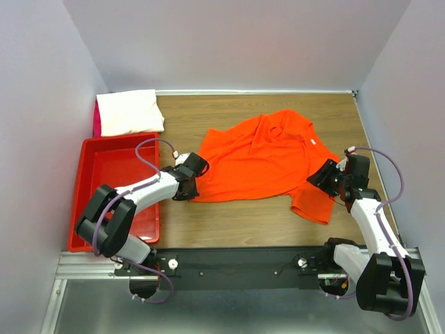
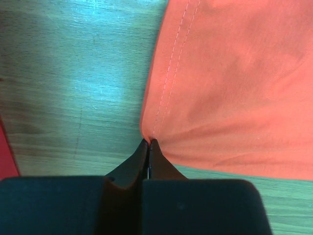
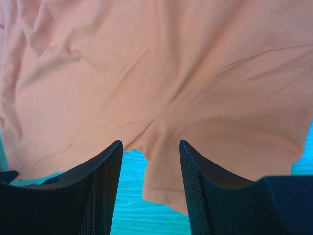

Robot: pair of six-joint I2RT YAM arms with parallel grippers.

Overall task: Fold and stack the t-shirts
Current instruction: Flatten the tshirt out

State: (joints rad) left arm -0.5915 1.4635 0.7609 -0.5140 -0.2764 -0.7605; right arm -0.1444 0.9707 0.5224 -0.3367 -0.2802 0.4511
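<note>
The orange-red t-shirt (image 1: 261, 156) lies spread and wrinkled on the wooden table. My left gripper (image 1: 189, 177) is shut on its left hem corner, which shows pinched between the jaws in the left wrist view (image 2: 148, 142). My right gripper (image 1: 321, 176) is open beside the shirt's right sleeve; in the right wrist view (image 3: 151, 147) the sleeve's hem (image 3: 161, 188) lies on the table below the spread fingers. A folded white t-shirt (image 1: 128, 111) lies at the back left, with a pink one (image 1: 96, 120) barely showing under its left edge.
A red plastic bin (image 1: 104, 163) stands at the left of the table, right next to my left arm. Grey walls close in the back and both sides.
</note>
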